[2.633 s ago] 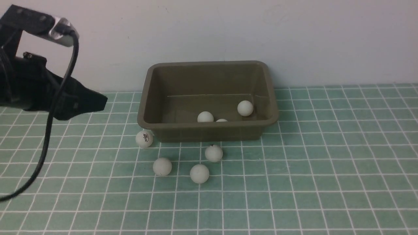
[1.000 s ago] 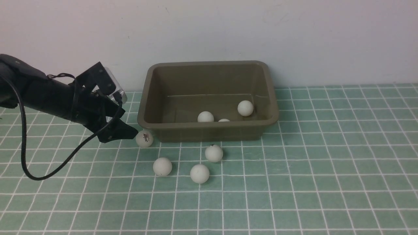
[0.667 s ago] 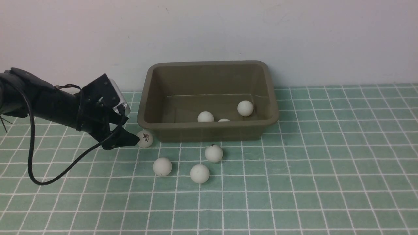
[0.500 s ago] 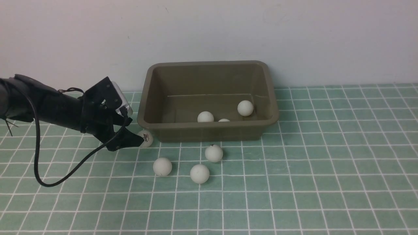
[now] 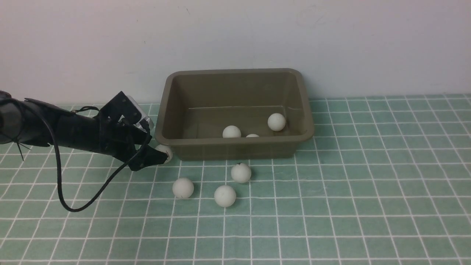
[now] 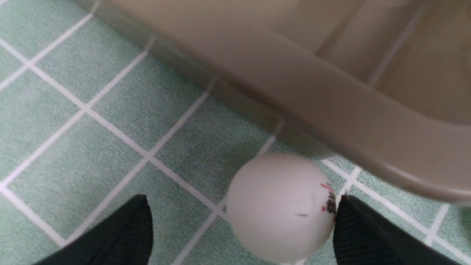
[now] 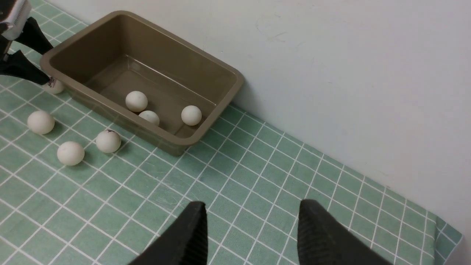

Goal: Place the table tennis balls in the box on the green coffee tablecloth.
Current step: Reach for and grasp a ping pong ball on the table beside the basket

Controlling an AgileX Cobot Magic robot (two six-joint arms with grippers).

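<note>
Left tool (image 6: 241,221) is down on the pale teal-green checked tablecloth (image 5: 331,202), jaws wide apart and straddling the matte white, logo-printed table tennis ball (image 6: 279,206)! That ball sits just beside the near-left corner of the olive-brown plastic box (image 5: 235,145), close under its flared rim, off-centre between the fingers and touching one. Nothing gripped yet. Closing should catch it, I reckon, though the rim crowds that side. Right tool (image 7: 250,235) hangs well away from the box, parted and empty.
</note>
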